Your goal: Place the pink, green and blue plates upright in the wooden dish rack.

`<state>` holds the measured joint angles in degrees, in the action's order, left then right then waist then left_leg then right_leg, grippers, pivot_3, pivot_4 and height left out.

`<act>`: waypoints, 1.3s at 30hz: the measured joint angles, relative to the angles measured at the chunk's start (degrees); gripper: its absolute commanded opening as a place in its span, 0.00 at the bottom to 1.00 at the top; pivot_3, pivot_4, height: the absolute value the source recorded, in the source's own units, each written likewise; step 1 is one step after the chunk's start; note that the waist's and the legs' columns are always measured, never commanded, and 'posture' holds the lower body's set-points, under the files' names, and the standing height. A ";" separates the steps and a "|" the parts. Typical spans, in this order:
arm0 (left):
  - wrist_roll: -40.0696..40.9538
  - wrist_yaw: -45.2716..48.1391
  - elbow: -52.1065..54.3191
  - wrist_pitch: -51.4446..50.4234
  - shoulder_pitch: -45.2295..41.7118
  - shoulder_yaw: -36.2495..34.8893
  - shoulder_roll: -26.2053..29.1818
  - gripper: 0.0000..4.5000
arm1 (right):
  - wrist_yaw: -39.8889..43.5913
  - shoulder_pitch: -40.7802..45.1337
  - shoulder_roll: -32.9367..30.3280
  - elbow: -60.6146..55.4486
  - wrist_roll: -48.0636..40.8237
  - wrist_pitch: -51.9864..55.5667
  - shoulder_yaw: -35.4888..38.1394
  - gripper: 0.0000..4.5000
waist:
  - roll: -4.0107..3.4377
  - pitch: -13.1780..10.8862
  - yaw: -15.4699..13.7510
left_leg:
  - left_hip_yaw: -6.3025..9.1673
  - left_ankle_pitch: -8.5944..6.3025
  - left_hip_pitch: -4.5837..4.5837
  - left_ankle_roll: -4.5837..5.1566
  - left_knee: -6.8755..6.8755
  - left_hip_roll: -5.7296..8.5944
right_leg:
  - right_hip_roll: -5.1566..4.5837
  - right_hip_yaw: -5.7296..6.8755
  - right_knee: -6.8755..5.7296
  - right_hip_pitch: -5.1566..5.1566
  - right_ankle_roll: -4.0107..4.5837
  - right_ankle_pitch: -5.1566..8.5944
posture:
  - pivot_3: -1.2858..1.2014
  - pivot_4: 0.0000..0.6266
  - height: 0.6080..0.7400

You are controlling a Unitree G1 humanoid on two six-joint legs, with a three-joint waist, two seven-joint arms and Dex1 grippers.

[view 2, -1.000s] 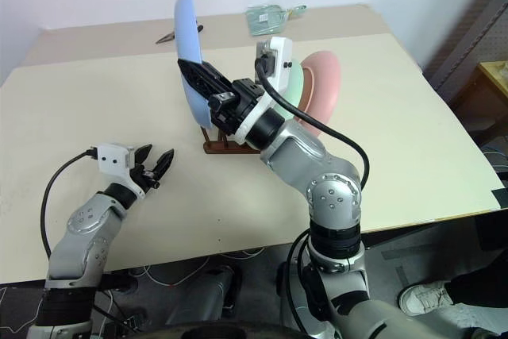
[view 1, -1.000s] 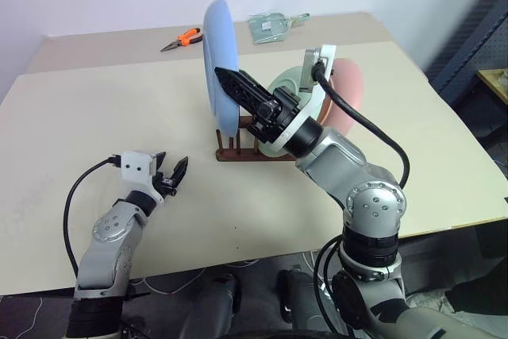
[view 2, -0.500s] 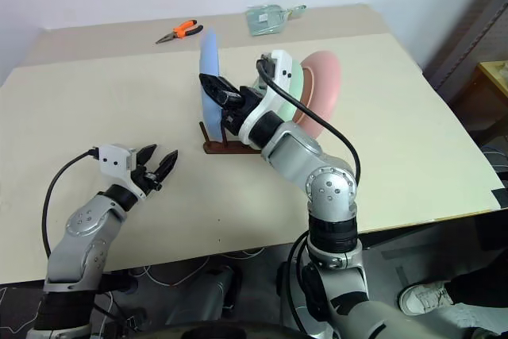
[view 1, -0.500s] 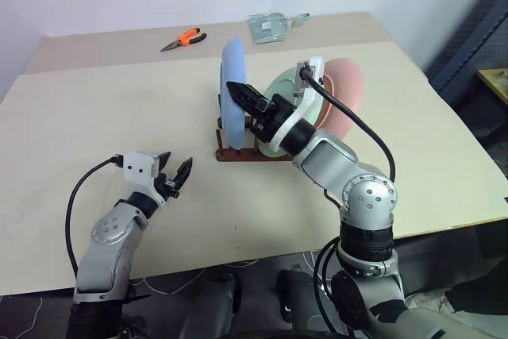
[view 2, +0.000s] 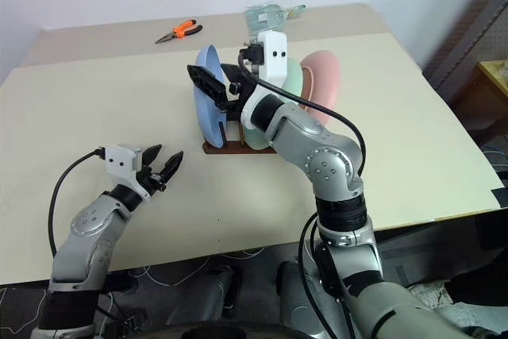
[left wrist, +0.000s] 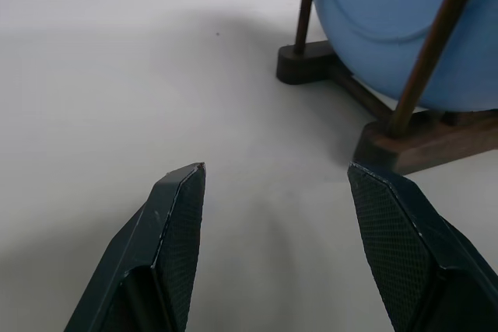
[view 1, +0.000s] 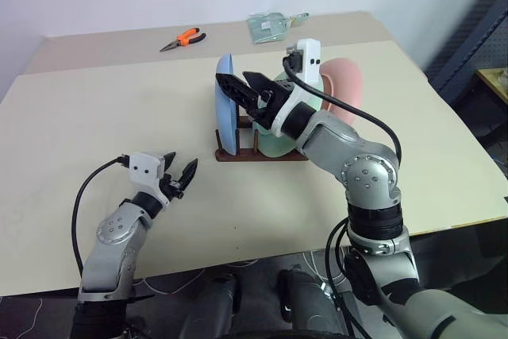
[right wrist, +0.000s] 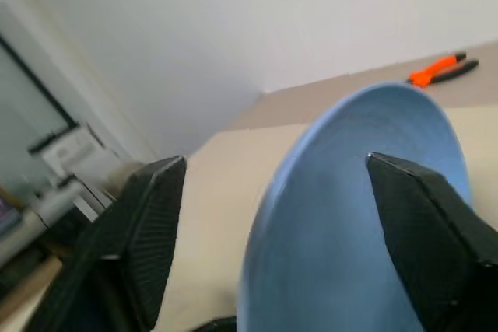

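The blue plate stands on edge in the left end of the wooden dish rack, leaning slightly left. My right gripper is open at the plate's top, a finger on each side of the rim. The green plate and the pink plate stand upright further right in the rack, partly hidden by my right arm. My left gripper hovers open and empty over the table, short of the rack's left end.
Orange-handled pliers and a clear plastic packet lie near the table's far edge. The beige table stretches wide on the left and in front of the rack.
My right gripper brought the blue plate down from above into the rack's left end and opened its fingers. The left gripper stayed where it was.
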<state>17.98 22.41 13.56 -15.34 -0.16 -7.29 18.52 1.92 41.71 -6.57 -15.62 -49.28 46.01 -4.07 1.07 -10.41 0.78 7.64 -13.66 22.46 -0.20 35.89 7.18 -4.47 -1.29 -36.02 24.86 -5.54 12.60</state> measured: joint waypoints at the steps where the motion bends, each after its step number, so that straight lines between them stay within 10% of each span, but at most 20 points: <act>1: -0.03 0.06 -0.03 0.02 -0.02 0.07 -0.06 0.66 | 1.44 0.50 -0.90 -0.07 1.61 -0.53 -0.56 0.76 | 0.00 0.00 -0.02 | 0.00 0.00 0.00 0.00 0.01 0.00 | 0.00 0.00 0.00 0.00 0.00 0.00 | 0.52 0.24 1.00; 8: -0.53 0.38 -0.44 0.73 -0.30 0.99 -0.53 0.66 | 13.75 2.75 -11.95 -2.98 11.50 -5.91 -2.56 0.76 | -0.01 -0.01 -0.18 | 0.00 -0.01 0.03 0.01 0.02 0.00 | -0.03 0.05 0.09 -0.05 -0.01 0.00 | 0.52 0.24 1.00; 16: -1.20 7.77 -0.76 1.85 1.70 4.26 4.07 0.66 | 38.72 -14.55 -42.16 -11.98 17.24 -13.58 4.17 0.00 | -0.13 -0.08 -1.39 | -0.07 -0.22 0.12 0.35 0.08 0.00 | -0.16 0.23 0.86 -0.38 -0.09 0.05 | 0.52 0.24 1.00; 23: 0.21 15.26 0.53 0.57 1.57 7.70 6.70 0.66 | 46.18 -25.91 -49.37 -17.74 20.51 -15.42 6.07 0.00 | -0.23 -0.16 -1.44 | -0.29 -0.24 0.11 0.35 0.19 -0.16 | -0.29 0.26 0.85 -0.34 0.12 0.15 | 0.52 0.24 1.00; 39: -0.02 15.57 2.30 -0.42 1.18 9.36 6.09 0.66 | 41.69 -19.51 -42.93 -9.69 37.97 -19.16 -3.85 0.00 | -0.23 -0.17 -1.58 | -0.32 -0.24 0.13 0.36 0.19 -0.15 | -0.30 0.28 0.88 -0.32 0.07 0.04 | 0.52 0.24 1.00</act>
<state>17.96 37.98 15.86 -15.76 1.01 2.07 24.61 43.61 22.20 -49.50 -25.31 -11.30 26.86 -7.92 0.84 -10.58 -0.80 7.32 -13.90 22.59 0.16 36.08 7.04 -4.77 -1.01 -35.13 24.54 -5.47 12.65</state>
